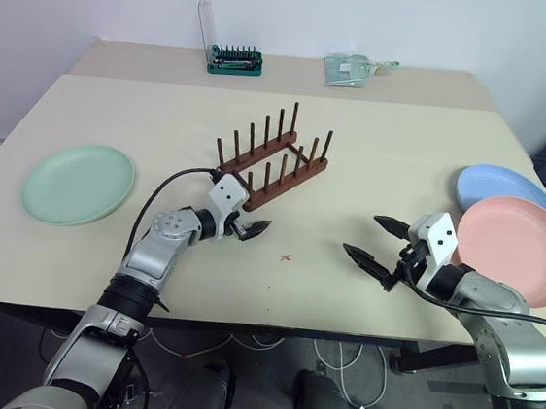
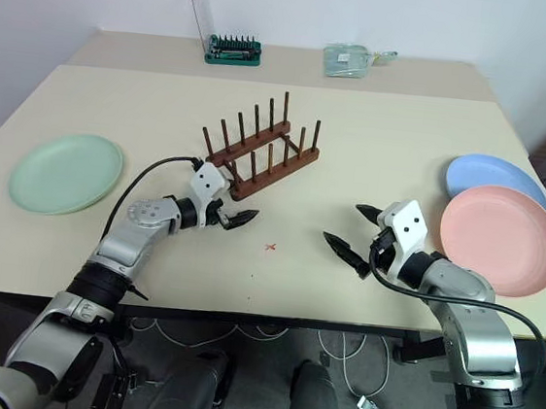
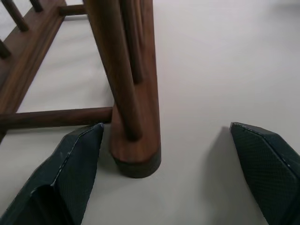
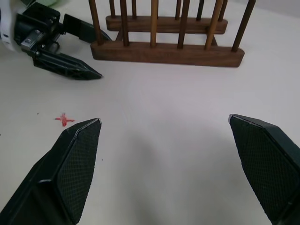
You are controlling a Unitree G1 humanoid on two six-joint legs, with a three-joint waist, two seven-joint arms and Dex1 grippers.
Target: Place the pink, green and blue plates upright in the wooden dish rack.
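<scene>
The round pale green plate [image 1: 78, 183] lies flat near the table's left edge. The small dark brown wooden dish rack [image 1: 271, 160] stands in the middle with nothing in it. The left claw [image 1: 250, 229] has its fingers apart around the rack's near end. The right claw [image 1: 378, 245] is wide open, holding nothing. The round blue plate [image 1: 500, 185] and round pink plate [image 1: 517, 248] lie near the right edge. All three plates still need racking.

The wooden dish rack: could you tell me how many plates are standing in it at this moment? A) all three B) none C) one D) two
B: the wooden dish rack holds only bare pegs, while the green plate lies flat at the table's left and the pink plate and the blue plate lie at its right.
</scene>
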